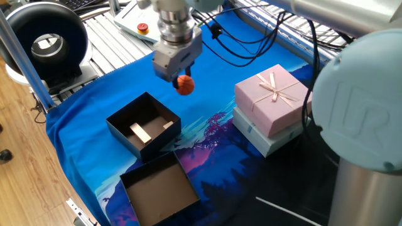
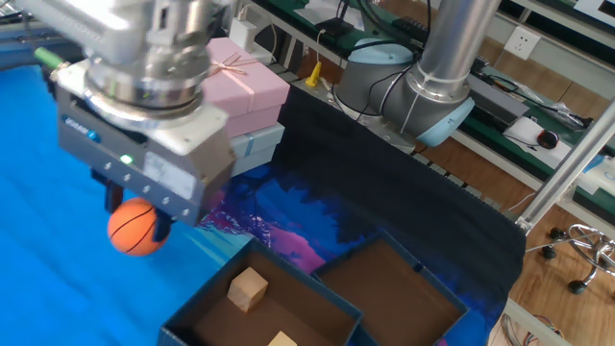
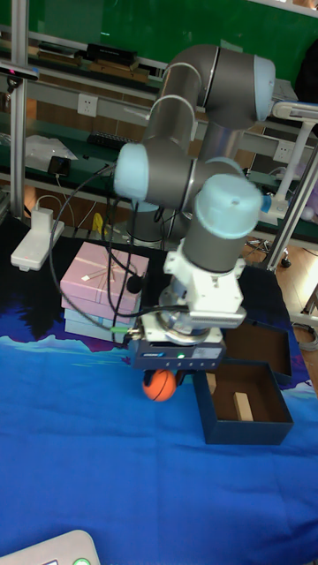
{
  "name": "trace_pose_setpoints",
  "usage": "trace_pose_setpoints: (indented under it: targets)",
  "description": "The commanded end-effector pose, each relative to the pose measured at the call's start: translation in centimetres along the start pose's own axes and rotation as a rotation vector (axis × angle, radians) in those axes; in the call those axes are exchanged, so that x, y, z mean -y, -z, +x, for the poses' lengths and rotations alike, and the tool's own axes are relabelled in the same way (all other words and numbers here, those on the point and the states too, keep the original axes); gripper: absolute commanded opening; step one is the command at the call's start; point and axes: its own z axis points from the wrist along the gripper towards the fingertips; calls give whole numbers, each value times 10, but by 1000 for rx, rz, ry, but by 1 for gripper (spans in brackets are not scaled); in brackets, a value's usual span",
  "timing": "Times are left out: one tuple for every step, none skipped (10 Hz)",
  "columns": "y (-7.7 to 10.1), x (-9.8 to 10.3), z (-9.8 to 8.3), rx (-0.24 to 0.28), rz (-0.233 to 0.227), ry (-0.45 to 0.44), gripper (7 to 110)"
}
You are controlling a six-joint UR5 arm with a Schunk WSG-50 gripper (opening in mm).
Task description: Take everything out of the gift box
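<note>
My gripper [image 1: 183, 80] [image 2: 136, 219] [image 3: 162, 380] is shut on the small orange basketball-patterned ball [image 1: 184, 85] [image 2: 134, 228] [image 3: 160, 387] and holds it in the air above the blue cloth, beyond the gift box and clear of it. The gift box [image 1: 124, 131] [image 2: 197, 306] [image 3: 215, 407] has black walls and a brown floor. Inside it lie a tan wooden cube [image 1: 168, 125] [image 2: 248, 288] and a flat pale wooden bar [image 1: 141, 132] [image 3: 242, 407]; in the other fixed view only the bar's [image 2: 281, 339] tip shows at the bottom edge.
A shallower brown-walled tray [image 1: 134, 182] [image 2: 444, 317] [image 3: 281, 352] sits right beside the gift box. A pink box with a ribbon bow [image 1: 276, 98] [image 2: 245, 82] [image 3: 98, 277] is stacked on a pale blue box. A fan [image 1: 44, 43] stands off the cloth's far left.
</note>
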Motion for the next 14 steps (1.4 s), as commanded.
trace_pose_setpoints:
  targets:
    - [-24, 5, 3, 8, -61, 15, 7]
    - [-25, 8, 5, 0, -52, 16, 7]
    - [-29, 9, 5, 0, -52, 15, 7]
    - [-35, 10, 2, 8, -54, 13, 7]
    - [-37, 9, 0, 9, -53, 13, 7]
    - [-38, 8, 1, 6, -57, 13, 7]
    - [-38, 7, 0, 6, -59, 13, 7]
    - [-38, 8, 0, 5, -56, 15, 7]
    - [-39, 9, 1, -1, -51, 19, 7]
    - [-40, 10, 1, -1, -48, 24, 7]
    - [-40, 11, 0, 0, -45, 24, 7]
    - [-40, 11, -1, 3, -44, 27, 7]
    - [-40, 8, -1, 5, -54, 38, 7]
    - [-40, 7, -2, 8, -58, 50, 7]
